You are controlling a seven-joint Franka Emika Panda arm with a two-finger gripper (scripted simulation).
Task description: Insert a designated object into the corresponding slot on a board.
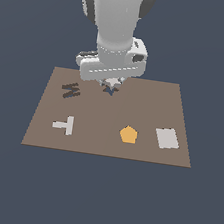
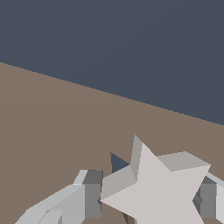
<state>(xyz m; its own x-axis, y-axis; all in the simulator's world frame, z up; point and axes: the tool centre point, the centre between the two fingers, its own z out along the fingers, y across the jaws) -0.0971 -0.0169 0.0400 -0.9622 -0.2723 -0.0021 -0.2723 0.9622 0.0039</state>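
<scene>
Nearest our wrist camera, the small flat light-grey five-pointed star piece (image 2: 159,190) sits pinched between the grey fingers (image 2: 89,194) of our gripper (image 2: 148,201), one on either side of it. Just behind it we see a corner of the dark navy star-shaped slot (image 2: 117,164) cut into the flat brown rectangular board (image 2: 52,127), so we judge the star to hang just above its hole, slightly off. From the exterior view the gripper (image 1: 110,86) is low over the slot (image 1: 109,89), near the dark zigzag M-shaped hole (image 1: 70,90). We are in the insertion step; next we should match the points to the hole and lower. No recess visibly holds the star yet.
</scene>
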